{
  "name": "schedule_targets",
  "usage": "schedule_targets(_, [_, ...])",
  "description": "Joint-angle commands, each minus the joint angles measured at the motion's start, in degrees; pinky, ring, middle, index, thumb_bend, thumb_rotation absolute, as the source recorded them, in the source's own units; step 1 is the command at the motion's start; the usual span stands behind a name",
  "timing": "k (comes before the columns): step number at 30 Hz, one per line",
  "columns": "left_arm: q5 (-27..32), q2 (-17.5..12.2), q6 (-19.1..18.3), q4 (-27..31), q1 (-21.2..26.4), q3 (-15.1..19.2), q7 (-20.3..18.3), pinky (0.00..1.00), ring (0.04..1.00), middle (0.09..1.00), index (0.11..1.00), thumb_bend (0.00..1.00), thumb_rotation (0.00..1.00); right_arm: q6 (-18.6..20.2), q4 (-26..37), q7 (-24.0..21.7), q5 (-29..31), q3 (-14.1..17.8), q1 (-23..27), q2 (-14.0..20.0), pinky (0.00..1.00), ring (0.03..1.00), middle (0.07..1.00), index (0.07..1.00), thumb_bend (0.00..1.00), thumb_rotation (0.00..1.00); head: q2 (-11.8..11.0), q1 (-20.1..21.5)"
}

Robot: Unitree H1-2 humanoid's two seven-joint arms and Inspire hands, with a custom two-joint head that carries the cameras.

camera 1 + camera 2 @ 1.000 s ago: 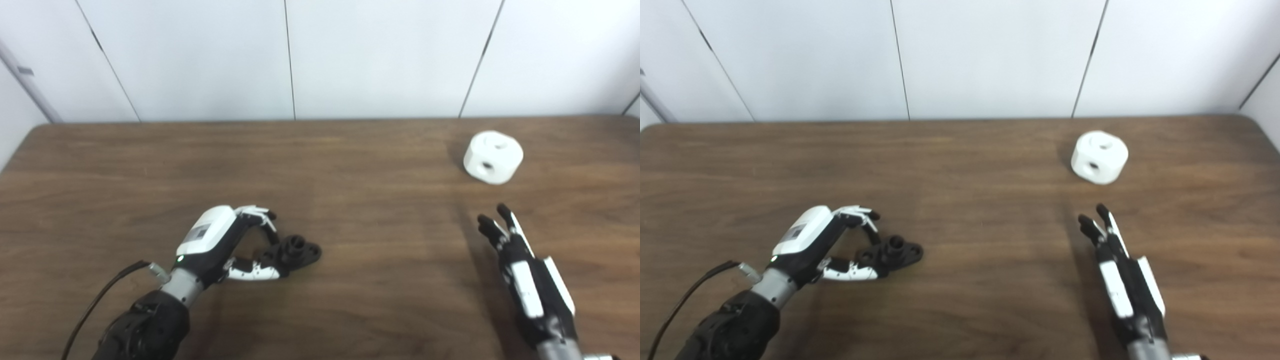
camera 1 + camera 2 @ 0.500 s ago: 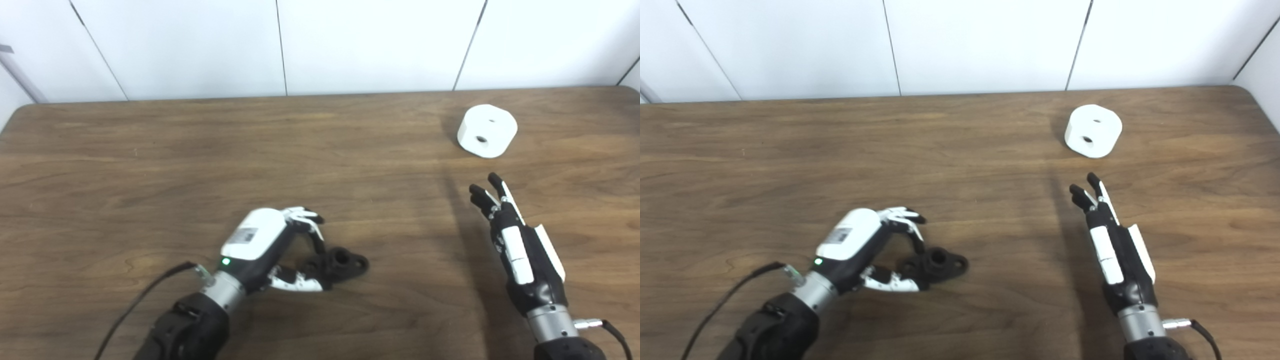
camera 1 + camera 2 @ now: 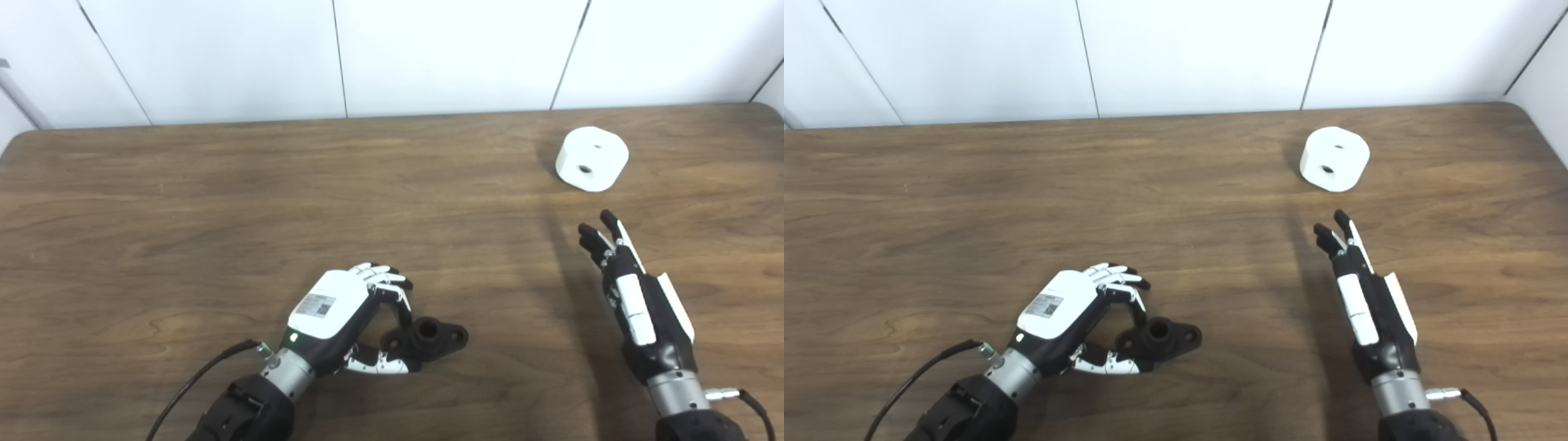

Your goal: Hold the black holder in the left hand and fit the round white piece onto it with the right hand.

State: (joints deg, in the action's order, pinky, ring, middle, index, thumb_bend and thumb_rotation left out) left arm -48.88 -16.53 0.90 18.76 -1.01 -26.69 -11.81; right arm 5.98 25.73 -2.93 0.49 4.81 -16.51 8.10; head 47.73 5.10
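Observation:
The black holder [image 3: 436,335] lies on the wooden table [image 3: 245,202] near the front middle, a short tube standing up from its flat base. My left hand [image 3: 343,312] is closed on its left end: the fingers curl down behind it and the thumb lies along its near side. The round white piece [image 3: 591,158], with a hole in its top and one in its side, sits at the far right of the table. My right hand [image 3: 634,294] hovers well short of it, open, fingers straight and pointing away, holding nothing.
A white panelled wall [image 3: 453,55] runs along the table's far edge. The table's right corner [image 3: 1519,110] is well to the right of the white piece. A black cable [image 3: 196,383] trails from my left wrist.
The camera has tilted down and shifted, so the whole picture moved. My left hand has curled tighter on the holder and drawn it slightly right and nearer. The right hand has barely moved.

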Motion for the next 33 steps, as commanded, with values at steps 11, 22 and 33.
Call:
schedule_targets(11, [-3.30, 0.31, 1.92, -1.56, -0.86, 1.54, 2.17, 0.86, 0.852, 0.782, 0.486, 0.52, 0.06, -0.95, 5.15, 1.34, -4.63, 2.59, 3.87, 2.24, 1.00, 0.955, 0.938, 1.000, 0.56, 0.94, -2.10, 3.42])
schedule_targets(22, [-2.92, -1.19, 5.09, -3.67, -1.24, 3.54, 4.32, 0.85, 0.847, 0.777, 0.486, 0.52, 0.06, 5.67, 6.99, 1.61, -24.89, 2.63, 10.92, 5.09, 0.88, 0.886, 0.894, 0.975, 0.65, 0.64, -5.38, 9.77])
schedule_targets(33, [-1.90, -3.25, 7.84, -4.45, -2.08, 5.98, 4.69, 0.85, 0.840, 0.772, 0.487, 0.52, 0.06, 13.62, 4.06, -1.04, -35.46, 1.51, 20.21, 9.02, 0.79, 0.913, 0.948, 0.975, 0.77, 0.48, -7.32, 18.36])
